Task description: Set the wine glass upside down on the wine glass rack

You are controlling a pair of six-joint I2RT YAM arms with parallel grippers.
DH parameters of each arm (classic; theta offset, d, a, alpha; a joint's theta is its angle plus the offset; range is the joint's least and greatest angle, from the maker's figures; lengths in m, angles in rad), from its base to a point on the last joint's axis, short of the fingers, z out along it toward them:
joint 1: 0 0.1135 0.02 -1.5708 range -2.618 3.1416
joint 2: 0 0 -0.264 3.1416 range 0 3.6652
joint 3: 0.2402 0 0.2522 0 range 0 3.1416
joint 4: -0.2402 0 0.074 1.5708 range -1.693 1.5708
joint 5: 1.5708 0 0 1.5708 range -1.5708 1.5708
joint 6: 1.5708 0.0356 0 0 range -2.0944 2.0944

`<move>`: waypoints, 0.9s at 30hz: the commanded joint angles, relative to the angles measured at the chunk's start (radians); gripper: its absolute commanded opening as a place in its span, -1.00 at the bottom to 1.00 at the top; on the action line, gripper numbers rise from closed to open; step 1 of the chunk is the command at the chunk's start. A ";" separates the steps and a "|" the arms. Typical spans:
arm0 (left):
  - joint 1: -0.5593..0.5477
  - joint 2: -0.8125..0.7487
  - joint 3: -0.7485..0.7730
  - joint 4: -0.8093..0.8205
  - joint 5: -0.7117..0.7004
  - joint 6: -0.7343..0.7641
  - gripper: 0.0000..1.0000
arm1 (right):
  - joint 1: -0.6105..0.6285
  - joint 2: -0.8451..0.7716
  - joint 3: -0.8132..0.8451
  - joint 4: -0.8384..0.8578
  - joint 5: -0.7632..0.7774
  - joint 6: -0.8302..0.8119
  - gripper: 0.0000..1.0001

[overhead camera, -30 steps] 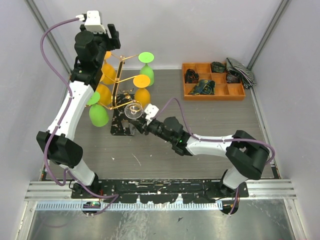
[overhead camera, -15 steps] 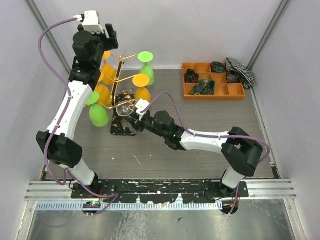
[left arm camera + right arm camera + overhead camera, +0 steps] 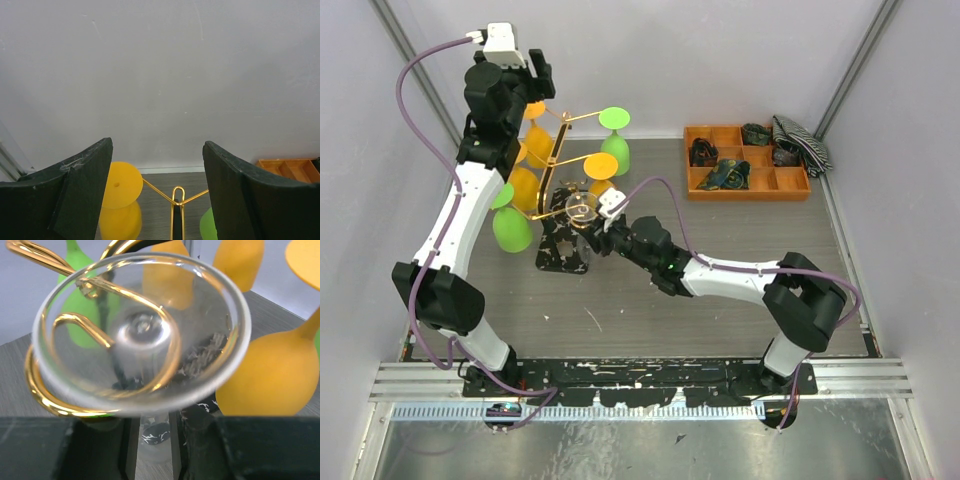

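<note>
Hidden beneath the wine glass from above: fingertips of the right hand. Partly covered by the left arm: orange glasses on the wine glass rack. Too small to tell: contents of the orange tray. Cropped at the left wrist view's bottom edge: rack post, fingers of the left hand. Blurred along the right wrist view's bottom: right fingers.

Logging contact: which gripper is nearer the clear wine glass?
Right. The right gripper holds the clear wine glass by its stem; the left gripper hangs open, high above the wine glass rack.
</note>
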 commanded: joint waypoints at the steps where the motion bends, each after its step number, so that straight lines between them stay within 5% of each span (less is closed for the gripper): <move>1: 0.006 -0.024 -0.013 0.037 0.011 -0.009 0.59 | -0.010 -0.042 -0.043 0.149 0.051 0.034 -0.97; 13: 0.008 -0.023 -0.010 0.035 0.011 -0.010 0.59 | -0.007 -0.055 -0.133 0.272 -0.053 -0.044 -0.99; 27: 0.008 -0.014 -0.009 0.030 0.006 -0.026 0.58 | 0.008 -0.107 -0.224 0.353 0.008 -0.072 -0.99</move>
